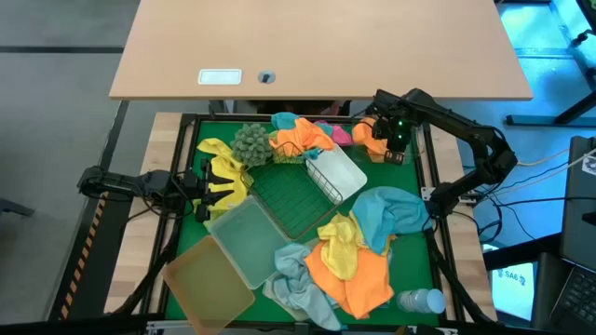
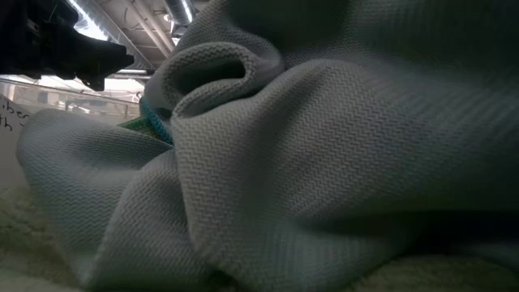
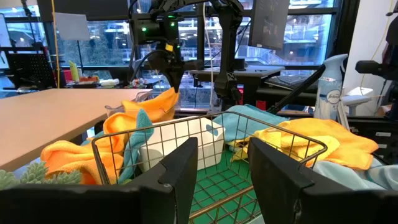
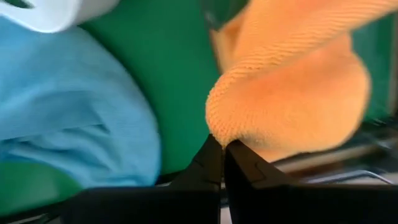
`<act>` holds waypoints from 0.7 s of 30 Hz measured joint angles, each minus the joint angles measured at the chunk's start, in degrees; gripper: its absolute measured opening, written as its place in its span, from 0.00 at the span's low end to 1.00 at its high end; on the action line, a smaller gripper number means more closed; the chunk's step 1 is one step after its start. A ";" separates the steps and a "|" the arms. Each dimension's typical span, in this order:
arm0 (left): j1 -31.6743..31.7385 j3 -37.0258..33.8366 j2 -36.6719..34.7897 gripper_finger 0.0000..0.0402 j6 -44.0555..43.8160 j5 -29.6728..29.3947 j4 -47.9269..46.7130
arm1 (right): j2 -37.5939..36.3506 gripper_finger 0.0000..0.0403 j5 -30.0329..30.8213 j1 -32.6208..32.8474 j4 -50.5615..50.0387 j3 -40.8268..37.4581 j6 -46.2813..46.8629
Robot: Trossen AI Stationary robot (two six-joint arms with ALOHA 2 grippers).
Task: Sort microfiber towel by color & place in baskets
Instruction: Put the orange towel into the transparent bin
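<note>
My right gripper is over the mat's far right corner, shut on an orange towel. My left gripper is open at the left edge, beside a yellow towel, facing the green wire basket. The white basket stands beside the wire one. The frosted clear basket and amber basket sit near left. Orange and yellow towels and light blue ones are heaped near right. More orange and pink lie at the far edge. My right gripper pinches a rounded fold of the orange towel between its two fingertips. In the left wrist view it comes from above and the towel hangs below it. Whether the lower end rests on the mat, I cannot tell.
A grey-green bobbly ball sits at the far edge beside the orange towels. A clear bottle lies at the near right corner. A light blue-grey towel fills the low view. A wooden desk stands beyond the far edge.
</note>
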 joint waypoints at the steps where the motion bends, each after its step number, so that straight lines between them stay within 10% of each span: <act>1: -0.02 0.00 0.00 0.34 0.02 0.00 0.00 | 0.02 0.00 1.50 0.00 0.29 0.00 0.06; 10: -0.02 0.00 0.02 0.34 0.02 0.00 -0.01 | 0.02 0.01 14.69 0.00 9.73 0.00 0.26; 21: -0.01 -0.01 0.01 0.34 0.02 0.00 -0.01 | 0.02 0.20 15.72 0.00 11.69 0.00 0.10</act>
